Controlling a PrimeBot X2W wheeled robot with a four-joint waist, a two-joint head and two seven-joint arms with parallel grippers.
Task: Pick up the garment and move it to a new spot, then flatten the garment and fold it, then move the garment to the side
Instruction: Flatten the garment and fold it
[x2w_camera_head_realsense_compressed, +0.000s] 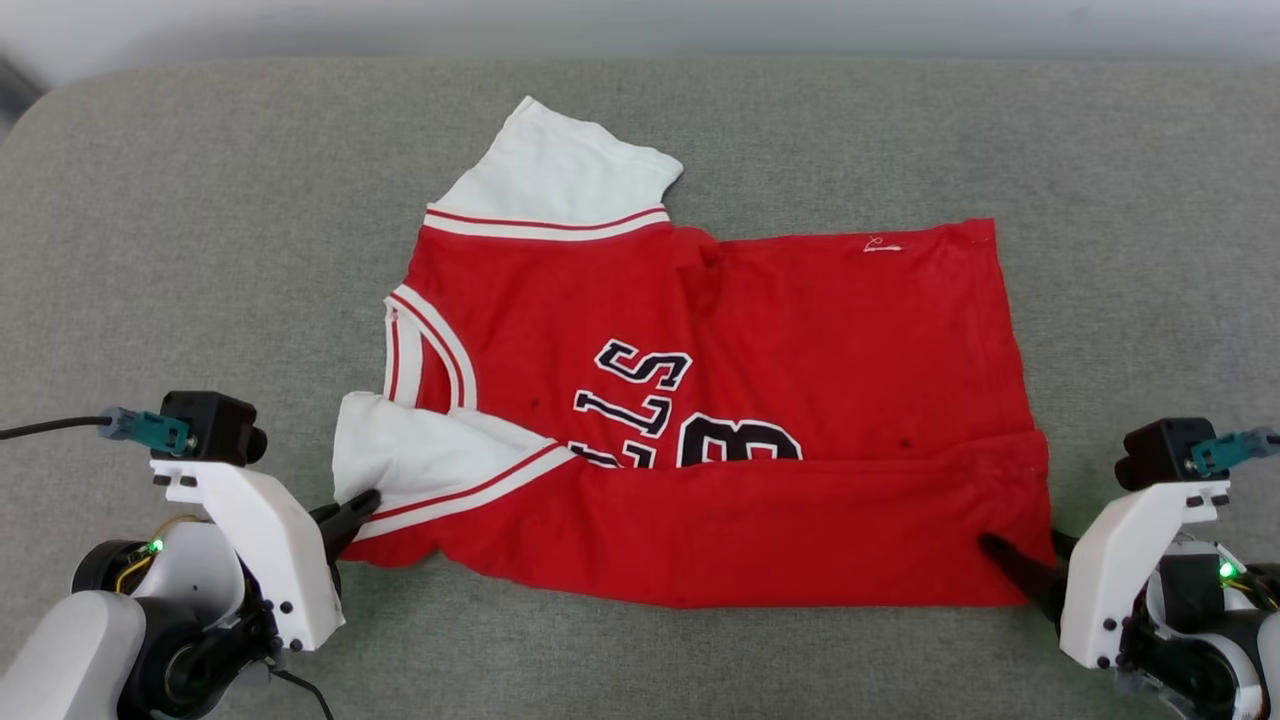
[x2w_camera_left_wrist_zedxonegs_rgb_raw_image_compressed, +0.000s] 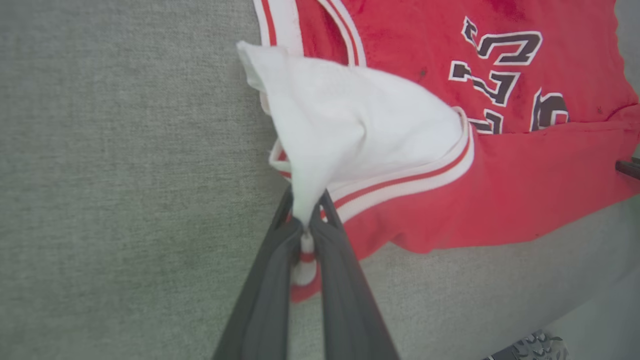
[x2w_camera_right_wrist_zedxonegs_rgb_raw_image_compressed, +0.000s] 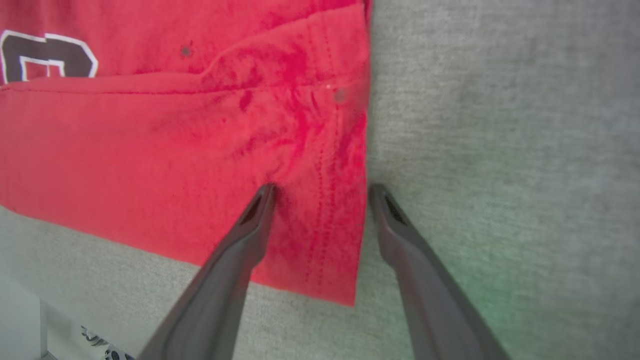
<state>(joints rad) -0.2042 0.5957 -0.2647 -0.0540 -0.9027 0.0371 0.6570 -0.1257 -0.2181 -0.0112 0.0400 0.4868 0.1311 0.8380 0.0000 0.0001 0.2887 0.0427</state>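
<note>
A counter covered in grey woven fabric runs from side to side, its far left corner rounded. Beyond its far edge lies a pale, blurred band of wall. In the wrist views the grey cover ends at the near edge, with a strip of light floor beyond it.

The red jersey-style garment with white short sleeves lies across the middle of the counter. Its striped collar points to the left edge and its hem to the right edge. Its near long side is folded up over itself, so a plain red band covers the lower part of the black, white-outlined lettering. The far white sleeve lies spread toward the far edge. The near white sleeve is bunched at the garment's near left corner.

The left pincer is closed on that sleeve. In the left wrist view its dark fingers pinch the white cloth and its red-and-white trim between them.

The right pincer stands open at the garment's near right corner. In the right wrist view one fingertip rests on the red cloth. The other sits on the grey cover just beside the hem.
</note>
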